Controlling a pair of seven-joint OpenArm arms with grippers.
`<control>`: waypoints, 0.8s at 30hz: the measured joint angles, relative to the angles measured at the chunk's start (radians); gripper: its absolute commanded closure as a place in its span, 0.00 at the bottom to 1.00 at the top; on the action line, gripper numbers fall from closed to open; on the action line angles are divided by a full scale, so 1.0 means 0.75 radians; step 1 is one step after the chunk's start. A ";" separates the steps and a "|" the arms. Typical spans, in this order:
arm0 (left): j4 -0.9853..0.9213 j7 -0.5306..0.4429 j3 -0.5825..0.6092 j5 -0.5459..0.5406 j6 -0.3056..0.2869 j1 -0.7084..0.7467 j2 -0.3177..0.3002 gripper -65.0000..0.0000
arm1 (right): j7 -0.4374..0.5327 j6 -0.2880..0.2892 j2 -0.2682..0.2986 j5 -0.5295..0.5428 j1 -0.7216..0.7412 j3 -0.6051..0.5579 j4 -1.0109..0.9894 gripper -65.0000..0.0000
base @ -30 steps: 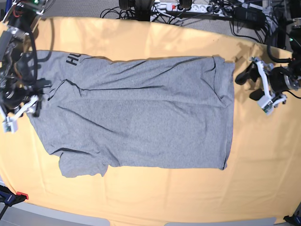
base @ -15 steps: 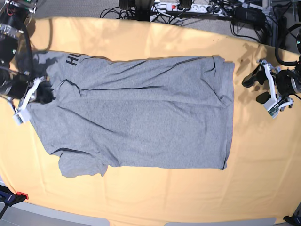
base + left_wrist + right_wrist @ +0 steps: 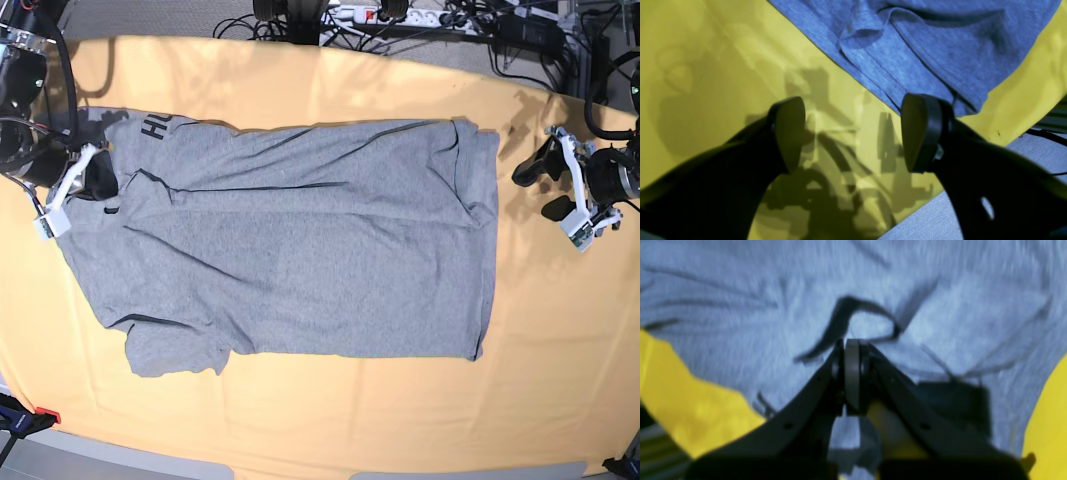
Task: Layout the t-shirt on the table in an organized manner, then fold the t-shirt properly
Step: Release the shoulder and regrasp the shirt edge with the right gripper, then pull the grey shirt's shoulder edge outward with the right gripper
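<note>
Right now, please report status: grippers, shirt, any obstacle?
Right gripper shut above shirt at collar. Left gripper open, above table beside hem. Shirt lying partly folded. Nothing in the way.

T-shirt (image 3: 300, 240) is lying flat across the table (image 3: 330, 420); right gripper (image 3: 98, 187) is sitting at its collar end, left gripper (image 3: 545, 190) beyond the hem

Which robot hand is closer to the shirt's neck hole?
Right. The right gripper sits at the t-shirt's dark collar, jaws shut. The left gripper hovers open over bare table beside the hem.
</note>
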 measured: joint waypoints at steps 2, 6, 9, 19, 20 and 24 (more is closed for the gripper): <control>0.000 0.000 0.000 0.000 0.000 0.000 0.000 0.30 | 0.049 -0.001 -0.033 -0.100 0.008 -0.001 0.000 1.00; 0.000 0.000 0.000 -0.045 0.000 0.000 0.000 0.30 | 0.059 -0.001 -0.053 -0.157 0.051 -0.034 0.000 1.00; 0.000 0.001 0.000 -0.061 0.000 0.000 0.000 0.30 | 0.070 -0.001 -0.053 -0.149 0.103 -0.055 0.000 1.00; 0.000 0.001 0.000 -0.061 0.000 0.000 0.000 0.30 | 0.152 0.000 -0.064 -0.149 0.304 -0.060 0.000 1.00; 0.000 0.001 0.000 -0.061 0.000 0.000 0.000 0.30 | 0.136 -0.001 -0.064 -0.149 0.311 -0.060 0.000 1.00; 0.000 0.003 0.000 -0.061 0.000 0.000 -0.001 0.30 | -0.109 -0.001 -0.023 -0.106 0.335 -0.060 0.013 1.00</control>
